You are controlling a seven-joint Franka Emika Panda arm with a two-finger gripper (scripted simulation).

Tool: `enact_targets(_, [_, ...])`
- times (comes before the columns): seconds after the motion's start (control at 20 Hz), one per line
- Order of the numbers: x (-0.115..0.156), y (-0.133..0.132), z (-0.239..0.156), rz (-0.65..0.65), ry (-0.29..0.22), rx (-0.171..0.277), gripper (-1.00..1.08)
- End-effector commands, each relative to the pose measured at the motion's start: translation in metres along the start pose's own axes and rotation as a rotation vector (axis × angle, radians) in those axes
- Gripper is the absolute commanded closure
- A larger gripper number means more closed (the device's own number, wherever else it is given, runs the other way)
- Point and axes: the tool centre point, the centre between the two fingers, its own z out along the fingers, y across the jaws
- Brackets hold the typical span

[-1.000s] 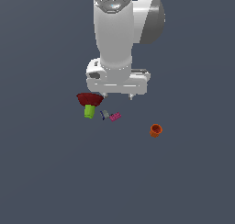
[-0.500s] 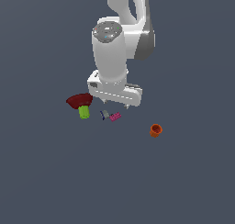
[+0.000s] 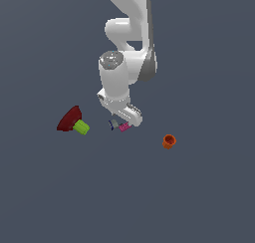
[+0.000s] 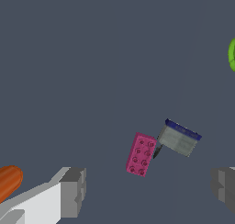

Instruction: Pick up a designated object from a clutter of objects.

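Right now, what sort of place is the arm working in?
Probably a simulated test scene, not a real room: a plain, featureless dark floor, a white arm, and a few small scattered items such as a pink brick and an orange cup.

Flat, even simulator light on a uniform dark slate ground, we see soft shading on the white arm (image 3: 127,62), brighter on its upper faces, almost no cast shadows, no glare, coarse pixelated edges, we find the wrist view crisp, undistorted.
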Motion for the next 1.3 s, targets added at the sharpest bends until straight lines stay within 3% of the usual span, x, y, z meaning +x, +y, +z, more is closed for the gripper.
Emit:
enact_targets(0.0, [-0.003, 0.012, 0.017, 0.092, 0.009, 0.000, -0.92])
enact_targets(0.6, [-0.016, 0.059, 0.068, 0.404, 0.056, -0.011, -0.92])
enact_targets(1.25, [-0.019, 0.069, 0.080, 0.458, 0.066, -0.015, -0.92])
